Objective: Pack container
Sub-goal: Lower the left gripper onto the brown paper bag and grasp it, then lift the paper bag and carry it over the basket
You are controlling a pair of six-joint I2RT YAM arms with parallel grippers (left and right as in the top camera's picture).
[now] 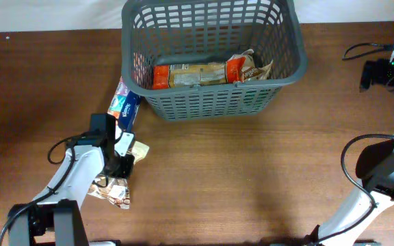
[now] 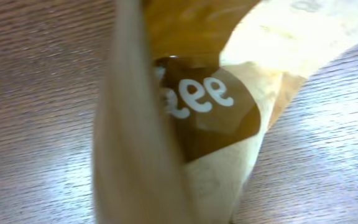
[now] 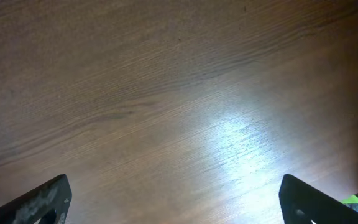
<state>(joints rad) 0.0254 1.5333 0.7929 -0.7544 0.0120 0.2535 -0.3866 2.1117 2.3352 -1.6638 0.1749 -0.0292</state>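
The dark grey basket [image 1: 287,42] stands at the back centre and holds an orange-ended packet [image 1: 189,75] and a crumpled packet [image 1: 250,67]. My left gripper [image 1: 124,161] is at the front left, shut on a cream and brown coffee packet [image 1: 139,149]. That packet [image 2: 204,118] fills the left wrist view and hides the fingers. My right gripper [image 3: 173,190] is open and empty over bare table; in the overhead view it sits at the far right edge [image 1: 378,72].
A blue and green packet [image 1: 124,107] lies against the basket's front left corner. The shiny brown end of the held packet [image 1: 112,190] lies under my left arm. The wooden table [image 1: 252,178] stretches between the arms.
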